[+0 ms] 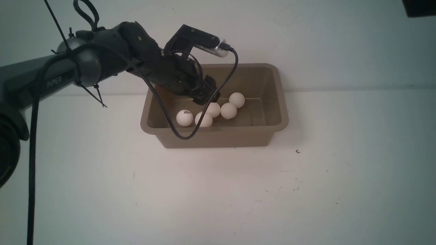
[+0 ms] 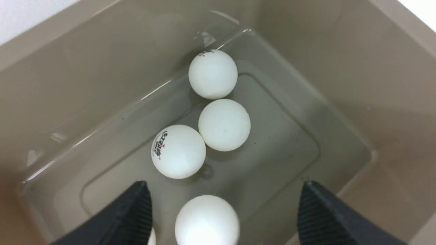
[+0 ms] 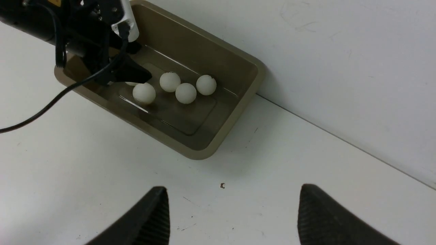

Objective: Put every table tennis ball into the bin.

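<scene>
The bin (image 1: 269, 85) is taupe-brown. The table tennis balls (image 1: 228, 111) are matte white, some bearing a small dark printed mark. The counter (image 1: 218, 197) is white, flecked with dark specks. The left gripper (image 2: 223, 186) has black, ribbed jaws.

Front view: the left gripper (image 1: 204, 98) hides the 10 o'clock part of 1 table tennis ball (image 1: 215, 111); a black cable (image 1: 185, 137) crosses its neighbour (image 1: 208, 121) at 7 o'clock. The printed ball's (image 1: 184, 118) mark is too small to read. Left wrist view: the edge cuts 1 ball (image 2: 206, 221), another ball (image 2: 152, 239) is a sliver behind a finger (image 2: 133, 217). The right gripper (image 3: 231, 204) shows only 2 finger ends (image 3: 150, 217)
</scene>
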